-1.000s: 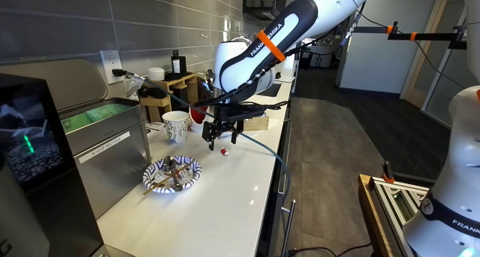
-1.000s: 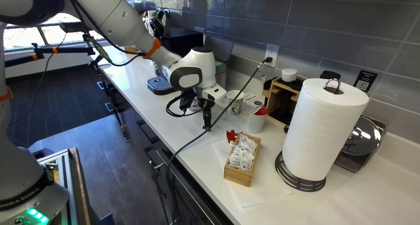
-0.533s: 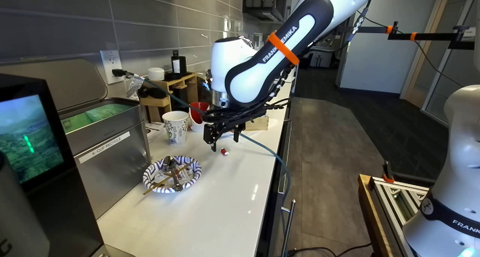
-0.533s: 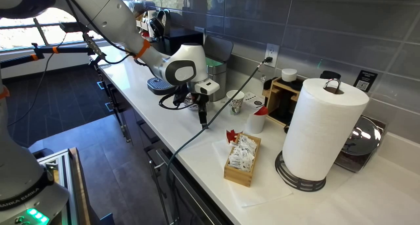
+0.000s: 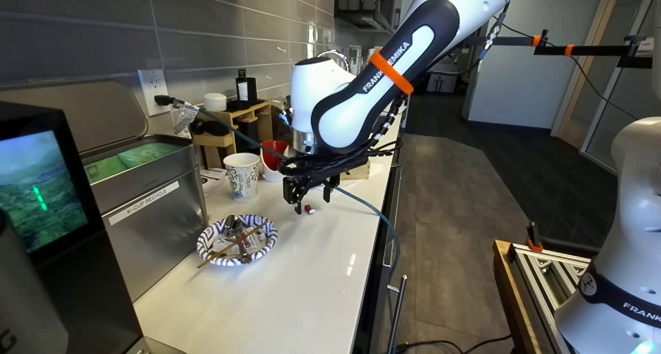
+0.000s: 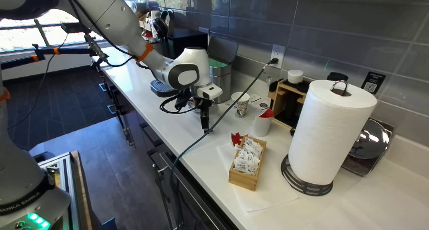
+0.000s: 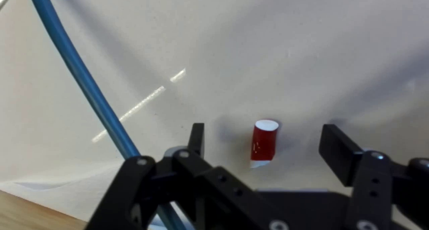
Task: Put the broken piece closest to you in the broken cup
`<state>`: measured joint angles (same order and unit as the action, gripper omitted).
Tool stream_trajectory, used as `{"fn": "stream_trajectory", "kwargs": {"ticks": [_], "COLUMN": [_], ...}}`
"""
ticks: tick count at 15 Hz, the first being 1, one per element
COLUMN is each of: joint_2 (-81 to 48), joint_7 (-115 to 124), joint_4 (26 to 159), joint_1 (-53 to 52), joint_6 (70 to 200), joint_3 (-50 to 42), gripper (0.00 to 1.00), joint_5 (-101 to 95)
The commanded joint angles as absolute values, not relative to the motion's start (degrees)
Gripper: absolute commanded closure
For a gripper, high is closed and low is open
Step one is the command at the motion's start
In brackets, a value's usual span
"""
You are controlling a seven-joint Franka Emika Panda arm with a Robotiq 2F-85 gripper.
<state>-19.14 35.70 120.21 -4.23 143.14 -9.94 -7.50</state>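
The broken piece is a small red shard with white ends; it lies on the white counter in the wrist view and in an exterior view. In an exterior view it is hidden behind my gripper. My gripper is open and points down, with one finger on each side of the piece in the wrist view, apart from it. The fingertips look slightly above the counter. The broken cup, white outside and red inside, stands upright near the wall in both exterior views.
A blue cable crosses the counter close beside my gripper. A larger red broken piece lies by a wooden box of packets. A paper cup, a patterned bowl and a paper towel roll stand around.
My gripper has shifted a little sideways, away from the wooden box, over the piece. It has stayed open. The piece and the cup have not moved.
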Motion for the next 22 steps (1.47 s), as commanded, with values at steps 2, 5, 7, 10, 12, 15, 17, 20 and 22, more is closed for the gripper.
{"fn": "stream_trajectory", "kwargs": {"ticks": [2,5,7,10,12,15,17,20,22], "joint_2": [-20.91,-21.28,-21.4,-21.35,-21.41,-19.92,-17.05,-9.88,-5.17], "joint_7": [32.44,30.41,29.4,28.0,27.29,27.71,27.14,22.06,15.93], "joint_4": [118.81,118.62,118.55,118.56,118.46,118.93,120.57,124.88,126.91], "joint_1": [-1.64,-1.09,-0.9,-0.61,-0.54,-1.26,-1.6,-1.06,0.32], "joint_6": [142.96,142.94,142.92,143.87,144.39,142.94,141.95,139.92,136.44], "joint_3": [-8.01,-7.58,-7.44,-7.2,-7.11,-7.55,-7.46,-6.55,-5.34], "gripper": [0.2,0.49,0.64,0.88,1.0,0.95,0.95,0.95,0.95], "joint_5": [-2.03,0.35,1.59,3.0,3.37,2.22,1.67,1.21,3.23]}}
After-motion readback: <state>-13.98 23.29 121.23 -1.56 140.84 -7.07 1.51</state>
